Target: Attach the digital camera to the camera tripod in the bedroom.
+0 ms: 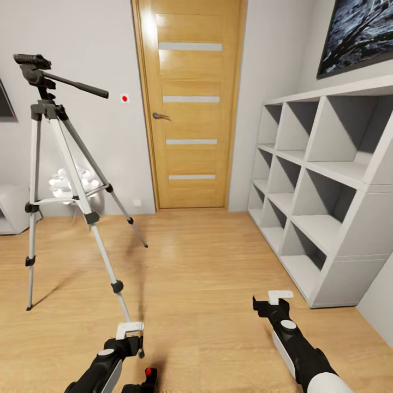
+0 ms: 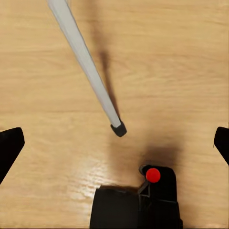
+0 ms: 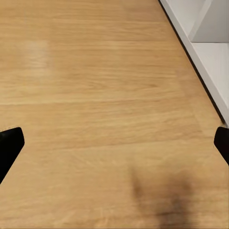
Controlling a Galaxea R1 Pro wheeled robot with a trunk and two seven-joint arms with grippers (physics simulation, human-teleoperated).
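Observation:
The camera tripod (image 1: 54,158) stands at the left of the bedroom on slim silver legs, with its dark head and pan handle (image 1: 65,81) on top. Its nearest leg ends in a black foot (image 2: 118,129) on the plank floor. The digital camera (image 2: 138,202), black with a red dot, lies on the floor just beside that foot; in the head view the camera (image 1: 143,381) sits at the bottom edge. My left gripper (image 1: 130,334) hovers open above the camera and the foot, holding nothing. My right gripper (image 1: 277,301) is open over bare floor.
An oak door (image 1: 188,103) with frosted strips is straight ahead. White cube shelves (image 1: 322,191) line the right wall under a dark picture (image 1: 360,33). A white spiky floor lamp (image 1: 71,183) and a low white cabinet sit behind the tripod.

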